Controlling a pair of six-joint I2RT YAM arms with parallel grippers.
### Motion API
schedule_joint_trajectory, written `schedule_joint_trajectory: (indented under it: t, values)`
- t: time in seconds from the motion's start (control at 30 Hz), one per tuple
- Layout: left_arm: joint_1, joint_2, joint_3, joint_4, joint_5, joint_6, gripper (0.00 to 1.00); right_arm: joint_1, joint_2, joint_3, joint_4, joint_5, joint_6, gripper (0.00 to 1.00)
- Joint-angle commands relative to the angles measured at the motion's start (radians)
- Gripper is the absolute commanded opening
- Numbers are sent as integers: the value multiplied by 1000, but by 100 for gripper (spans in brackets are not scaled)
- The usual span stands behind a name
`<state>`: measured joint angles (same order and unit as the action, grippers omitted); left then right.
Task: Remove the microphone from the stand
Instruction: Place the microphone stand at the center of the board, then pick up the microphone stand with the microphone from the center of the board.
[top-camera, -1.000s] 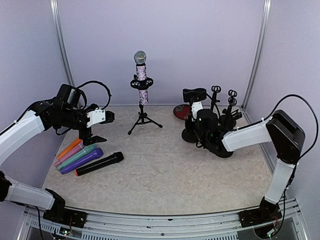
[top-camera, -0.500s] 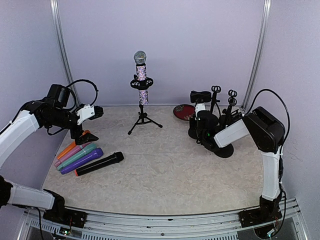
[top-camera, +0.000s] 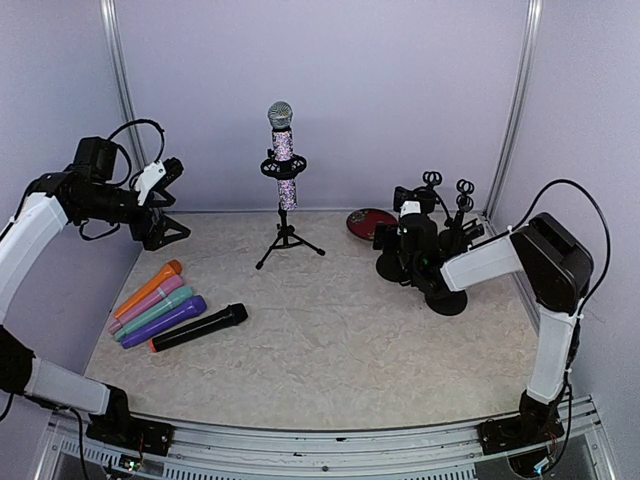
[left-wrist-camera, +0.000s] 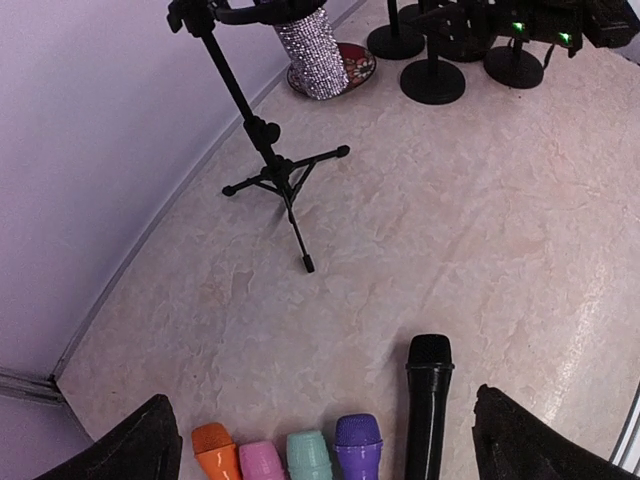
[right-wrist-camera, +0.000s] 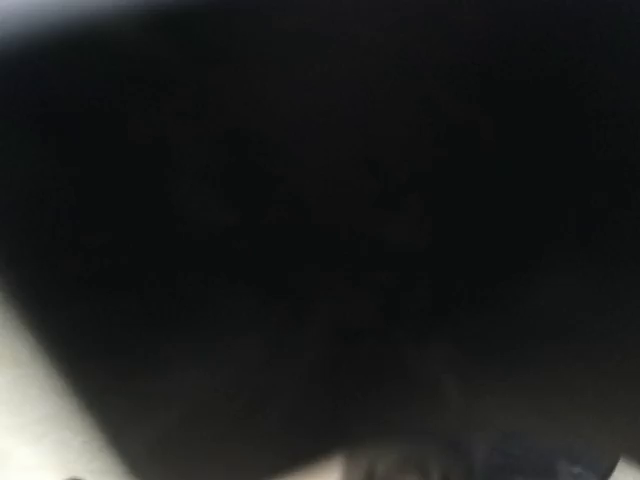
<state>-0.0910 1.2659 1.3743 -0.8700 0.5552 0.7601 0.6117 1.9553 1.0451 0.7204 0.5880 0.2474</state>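
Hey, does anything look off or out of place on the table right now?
One thing: the right wrist view is almost wholly black. The right gripper sits deep among the black round-based stands at the right rear, likely blocking its lens. The glittery silver microphone stands upright in its black tripod stand; nothing looks spilled.

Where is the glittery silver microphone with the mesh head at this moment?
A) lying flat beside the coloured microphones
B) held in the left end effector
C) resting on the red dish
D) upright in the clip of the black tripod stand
D: the glittery silver microphone stands upright, clipped into the black tripod stand near the back wall.
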Motion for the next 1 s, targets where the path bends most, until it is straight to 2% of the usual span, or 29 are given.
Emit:
schedule_joint_trajectory:
  t: [0.0, 0.17, 0.23, 0.33, 0.47, 0.7, 0.97]
  values:
    - [11, 55, 72, -50, 31, -140, 99, 44, -141, -61, -156, -71, 138, 100]
    - [20, 77, 72, -49, 9, -189, 99, 136, -204, -61, -285, -162, 203, 100]
    - [22, 81, 63, -48, 8, -201, 99, 173, -202, -14, -331, -253, 205, 97]
    - [24, 75, 39, -48, 3, -196, 99, 201, -202, 104, -413, -391, 292, 96]
    - [24, 57, 3, -58, 12, -155, 98, 197, -192, 294, -442, -571, 394, 93]
    - [24, 14, -47, -51, 10, -129, 97, 158, -42, 643, -544, -718, 593, 82]
    - [24, -24, -66, -29, -18, -137, 99, 138, 94, 814, -558, -771, 725, 74]
